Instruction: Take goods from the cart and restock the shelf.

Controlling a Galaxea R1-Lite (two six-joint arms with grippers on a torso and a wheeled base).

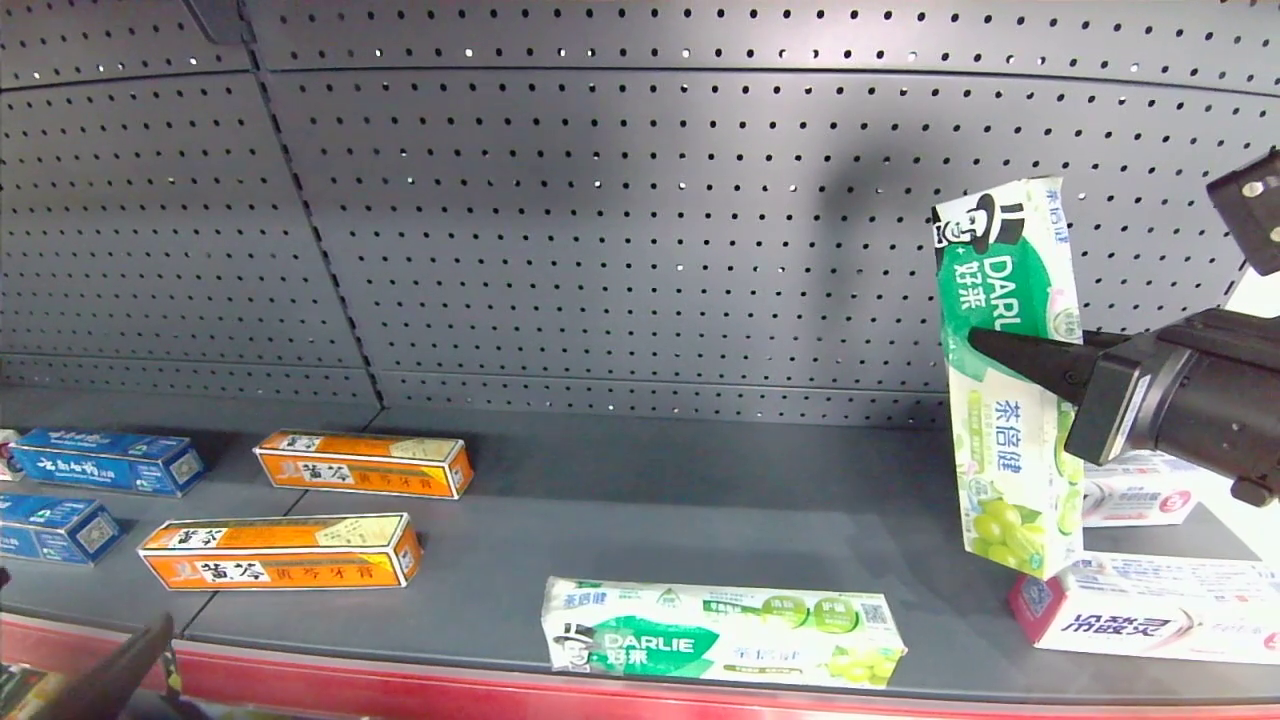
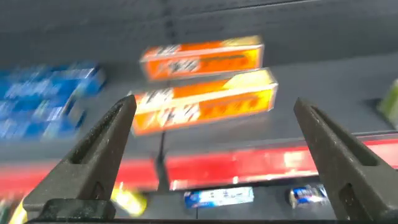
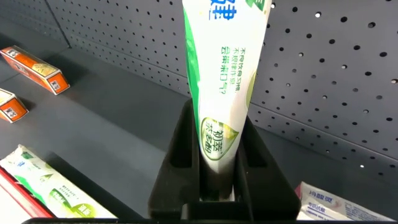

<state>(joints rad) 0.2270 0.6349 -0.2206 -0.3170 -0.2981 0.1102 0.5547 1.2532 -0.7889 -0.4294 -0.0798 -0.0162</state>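
Grey pegboard shelf (image 1: pixel 650 500), green toothpaste box (image 1: pixel 1010 460) between right jaws, left jaws wide apart.

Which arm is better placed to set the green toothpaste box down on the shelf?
The right. The right gripper is shut on the green box, held upright above the shelf. The left gripper is open and empty, low by the shelf's front edge.

Toothpaste box (image 1: pixel 1000 270) above boxes (image 1: pixel 722 632) on shelf (image 1: pixel 640 500)
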